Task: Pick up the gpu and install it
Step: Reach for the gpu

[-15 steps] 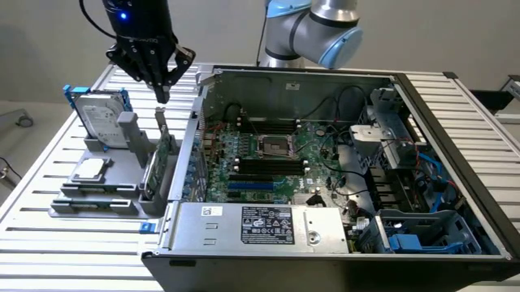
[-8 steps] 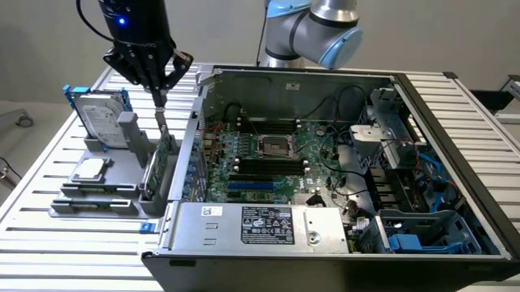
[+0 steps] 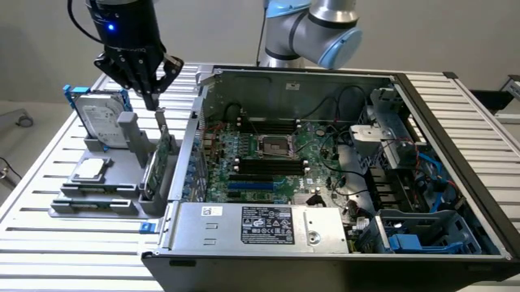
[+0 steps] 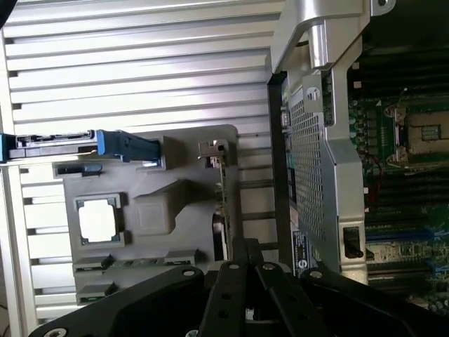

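1. gpu [image 3: 160, 161] check from my remote seat, jaws first: the gripper [image 3: 153, 104] has its jaws pressed together. The tips point straight down at the card's upper end, right by the silver bracket [image 4: 212, 149]. They're not nipping that end, just sitting on it or right above it.
2. The card isn't installed yet. It stands on its long edge in a slot of the grey holder [image 3: 122, 201], along the holder's edge closest to the case [image 3: 390, 78]. My guess is it's parked upright like that so the top edge stays free for a pinch from above. Sitting right next to the case wall also keeps the trip short.
3. In the wrist view the gripper [image 4: 247, 247] lines up with the thin edge of the gpu [image 4: 222, 203], so the jaws run along the card rather than across it.
4. The same holder has a hard drive [image 3: 101, 118] in a blue frame standing near its far edge and a CPU chip [image 3: 91, 170] lying flat in a pocket. Both are well apart from the jaws.
5. The holder sits on the slatted worktop [image 3: 49, 182] near the edge on the exterior view's left. The open case takes up the rest, motherboard [image 3: 276, 152] facing up.
6. Pose: the arm [image 3: 313, 24] comes in from behind the worktop's far edge. The black wrist section hangs vertical over the holder, fingers dead plumb.
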`<control>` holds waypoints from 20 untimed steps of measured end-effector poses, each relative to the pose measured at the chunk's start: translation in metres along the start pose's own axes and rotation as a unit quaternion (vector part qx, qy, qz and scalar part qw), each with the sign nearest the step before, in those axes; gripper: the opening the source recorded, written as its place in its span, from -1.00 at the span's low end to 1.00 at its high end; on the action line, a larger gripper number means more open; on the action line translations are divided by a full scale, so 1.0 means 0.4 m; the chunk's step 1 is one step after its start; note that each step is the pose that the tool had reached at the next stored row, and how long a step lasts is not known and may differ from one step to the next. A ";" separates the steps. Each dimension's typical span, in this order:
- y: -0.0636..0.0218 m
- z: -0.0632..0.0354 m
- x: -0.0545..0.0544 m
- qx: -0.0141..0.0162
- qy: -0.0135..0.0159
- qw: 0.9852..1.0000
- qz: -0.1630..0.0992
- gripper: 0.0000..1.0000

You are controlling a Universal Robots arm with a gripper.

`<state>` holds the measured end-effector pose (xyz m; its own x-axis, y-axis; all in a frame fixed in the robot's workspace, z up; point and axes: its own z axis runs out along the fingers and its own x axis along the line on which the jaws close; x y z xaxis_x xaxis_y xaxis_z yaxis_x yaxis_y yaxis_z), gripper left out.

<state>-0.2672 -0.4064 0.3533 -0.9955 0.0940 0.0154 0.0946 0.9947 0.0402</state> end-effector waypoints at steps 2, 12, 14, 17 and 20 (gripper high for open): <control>-0.003 0.003 0.004 0.000 0.000 1.000 -0.001 -0.79; -0.021 0.014 0.010 0.001 0.004 1.000 -0.012 -0.79; -0.022 0.015 0.018 0.001 0.004 1.000 -0.013 -0.79; -0.022 0.015 0.018 0.001 0.004 1.000 -0.013 -0.79; -0.022 0.015 0.018 0.001 0.004 1.000 -0.013 -0.79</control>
<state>-0.2754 -0.4144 0.3470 -0.9974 0.0685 0.0233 0.0694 0.9968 0.0395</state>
